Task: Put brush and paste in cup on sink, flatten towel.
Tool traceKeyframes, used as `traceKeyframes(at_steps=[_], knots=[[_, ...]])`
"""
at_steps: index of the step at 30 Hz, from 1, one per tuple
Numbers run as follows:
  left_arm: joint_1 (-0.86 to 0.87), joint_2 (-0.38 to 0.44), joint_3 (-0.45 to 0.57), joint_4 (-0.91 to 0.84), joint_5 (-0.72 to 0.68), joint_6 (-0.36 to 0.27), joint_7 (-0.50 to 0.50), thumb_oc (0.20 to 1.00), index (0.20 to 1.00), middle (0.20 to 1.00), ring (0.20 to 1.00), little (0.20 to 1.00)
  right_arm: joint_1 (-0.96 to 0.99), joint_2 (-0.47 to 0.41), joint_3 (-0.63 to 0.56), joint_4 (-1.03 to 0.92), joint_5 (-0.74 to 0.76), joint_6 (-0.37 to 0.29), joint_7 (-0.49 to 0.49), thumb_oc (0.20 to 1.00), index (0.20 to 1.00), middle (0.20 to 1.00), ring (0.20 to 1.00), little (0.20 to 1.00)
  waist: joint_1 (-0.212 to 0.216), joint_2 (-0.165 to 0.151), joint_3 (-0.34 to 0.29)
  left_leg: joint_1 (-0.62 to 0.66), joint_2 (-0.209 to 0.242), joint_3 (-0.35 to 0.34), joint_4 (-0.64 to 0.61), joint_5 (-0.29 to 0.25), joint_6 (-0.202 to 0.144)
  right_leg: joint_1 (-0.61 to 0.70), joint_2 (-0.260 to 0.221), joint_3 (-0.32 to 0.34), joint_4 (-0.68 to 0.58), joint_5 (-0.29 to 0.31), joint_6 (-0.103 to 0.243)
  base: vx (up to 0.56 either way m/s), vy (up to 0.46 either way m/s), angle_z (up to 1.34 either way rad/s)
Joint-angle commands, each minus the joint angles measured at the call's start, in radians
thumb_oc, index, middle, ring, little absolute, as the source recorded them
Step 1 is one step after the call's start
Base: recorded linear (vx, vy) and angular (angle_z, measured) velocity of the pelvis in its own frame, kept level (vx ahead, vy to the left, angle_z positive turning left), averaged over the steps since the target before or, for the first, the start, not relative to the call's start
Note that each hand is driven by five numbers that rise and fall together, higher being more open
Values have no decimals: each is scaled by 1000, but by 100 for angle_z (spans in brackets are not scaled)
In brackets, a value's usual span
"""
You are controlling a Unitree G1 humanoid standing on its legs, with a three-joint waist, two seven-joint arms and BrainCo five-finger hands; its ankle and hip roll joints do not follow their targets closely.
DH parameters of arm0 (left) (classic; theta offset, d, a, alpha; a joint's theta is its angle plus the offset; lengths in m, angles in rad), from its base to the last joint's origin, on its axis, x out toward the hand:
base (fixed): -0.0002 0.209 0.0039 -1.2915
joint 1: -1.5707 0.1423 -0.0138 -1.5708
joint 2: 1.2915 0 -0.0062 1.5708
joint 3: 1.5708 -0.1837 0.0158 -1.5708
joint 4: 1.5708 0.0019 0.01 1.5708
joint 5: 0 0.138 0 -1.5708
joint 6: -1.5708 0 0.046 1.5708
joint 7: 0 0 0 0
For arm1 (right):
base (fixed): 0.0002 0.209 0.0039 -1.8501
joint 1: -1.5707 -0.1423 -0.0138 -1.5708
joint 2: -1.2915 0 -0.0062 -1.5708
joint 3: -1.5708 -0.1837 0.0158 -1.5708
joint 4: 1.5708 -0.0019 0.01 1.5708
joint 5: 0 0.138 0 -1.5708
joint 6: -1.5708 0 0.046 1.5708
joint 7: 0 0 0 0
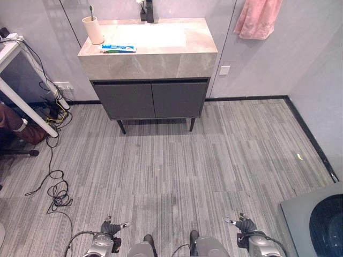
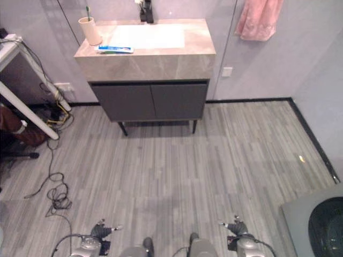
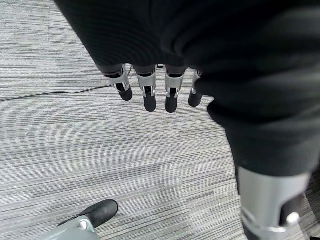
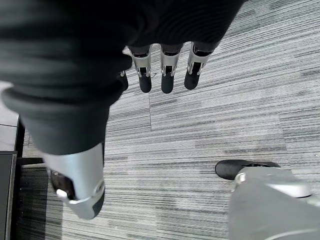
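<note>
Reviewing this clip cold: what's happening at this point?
Nothing is being handled. The robot stands back from the sink, its left hand and right hand open and empty above the floor. On the sink top, a toothbrush stands in the cup, and the toothpaste lies flat beside the cup. The pink towel hangs bunched on the wall.

Cup (image 1: 94, 31) with brush (image 1: 90, 10), paste (image 1: 118, 48) on sink (image 1: 153, 56), pink towel (image 1: 257, 17)
</note>
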Motion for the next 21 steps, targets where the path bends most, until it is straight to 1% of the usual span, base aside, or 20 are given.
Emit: traceKeyframes(at_steps=[1,5,6,8,9,10,11,12,13,14,16,17,18,19,20,21], knots=[[-20,23,-3,-2,19,-34,31,1000,1000,1000,1000,1000,-47,1,5,-17,25,-37,-19,1000,1000,1000,1000,1000,11,-11,28,-21,-42,-11,69,-38,33,59,-64,-34,-26,63,73,52,187,-13],[-25,28,-13,-11,38,-35,27,1000,1000,1000,1000,1000,-53,10,4,-7,40,-34,-14,1000,1000,1000,1000,1000,15,-14,25,-17,-68,3,62,-50,49,66,-85,-9,-48,85,86,34,157,-10],[-25,28,-13,-11,38,-35,27,1000,1000,1000,1000,1000,-53,10,4,-7,40,-34,-14,1000,1000,1000,1000,1000,15,-14,25,-17,-68,3,62,-50,49,66,-85,-9,-48,85,86,34,161,-3],[-27,32,-19,-17,48,-36,25,1000,1000,1000,1000,1000,-54,14,-1,-4,45,-33,-15,1000,1000,1000,1000,1000,13,-15,24,-15,-88,4,58,-56,61,63,-101,4,-44,111,93,39,160,-5],[-27,32,-19,-17,48,-36,25,1000,1000,1000,1000,1000,-54,14,-1,-4,45,-33,-15,1000,1000,1000,1000,1000,13,-15,24,-14,-88,5,58,-56,62,63,-101,4,-44,111,93,33,141,-1],[-28,35,-25,-22,58,-35,23,1000,1000,1000,1000,1000,-54,17,-1,-3,47,-33,-14,1000,1000,1000,1000,1000,10,-14,23,-11,-99,6,46,-54,68,59,-107,9,-40,129,97,20,90,-1],[-28,35,-25,-22,58,-35,23,1000,1000,1000,1000,1000,-54,17,-1,-3,47,-33,-14,1000,1000,1000,1000,1000,10,-14,23,-11,-100,6,45,-54,68,60,-107,9,-40,130,97,52,203,-1],[-26,39,-31,-28,69,-34,22,1000,1000,1000,1000,1000,-48,19,-3,-10,50,-35,-14,1000,1000,1000,1000,1000,6,-13,19,2,-116,0,17,-50,79,47,-115,18,-13,163,101,43,151,-2],[-25,41,-31,-31,72,-33,22,1000,1000,1000,1000,1000,-45,19,-5,-12,54,-36,-14,1000,1000,1000,1000,1000,3,-13,20,10,-122,-5,6,-48,84,35,-116,28,12,185,98,42,151,1],[-25,41,-31,-31,72,-33,22,1000,1000,1000,1000,1000,-44,19,-5,-12,54,-36,-14,1000,1000,1000,1000,1000,4,-13,20,10,-122,-4,5,-48,84,35,-116,28,12,185,99,23,102,2],[-23,44,-35,-49,75,-33,20,1000,1000,1000,1000,1000,-38,20,-11,-15,63,-38,-17,1000,1000,1000,1000,1000,-8,-7,26,35,-138,-15,-32,-36,97,-5,-117,57,95,250,90,32,175,-1],[-23,47,-35,-56,74,-31,19,1000,1000,1000,1000,1000,-35,19,-11,-28,68,-39,-19,1000,1000,1000,1000,1000,-13,-4,33,46,-140,-20,-47,-30,103,-32,-114,61,140,276,82,16,199,-6],[-24,49,-36,-61,75,-30,19,1000,1000,1000,1000,1000,-36,20,-11,-29,70,-41,-21,1000,1000,1000,1000,1000,-16,0,42,52,-138,-21,-60,-24,110,-56,-107,60,178,284,77,9,166,-2],[-25,52,-38,-61,79,-27,19,1000,1000,1000,1000,1000,-32,21,-11,-35,73,-43,-22,1000,1000,1000,1000,1000,-19,3,47,63,-136,-21,-76,-21,115,-72,-98,47,207,276,72,88,198,3],[-30,49,-44,-52,84,-25,14,1000,1000,1000,1000,1000,-26,21,-14,-39,83,-48,-21,1000,1000,1000,1000,1000,-42,9,49,88,-146,-42,-106,-18,119,-107,-18,67,219,232,70,90,135,9],[-30,49,-44,-51,84,-25,14,1000,1000,1000,1000,1000,-26,21,-14,-39,83,-47,-21,1000,1000,1000,1000,1000,-41,9,48,86,-146,-41,-107,-17,119,-108,-18,67,218,234,70,127,131,-2]])
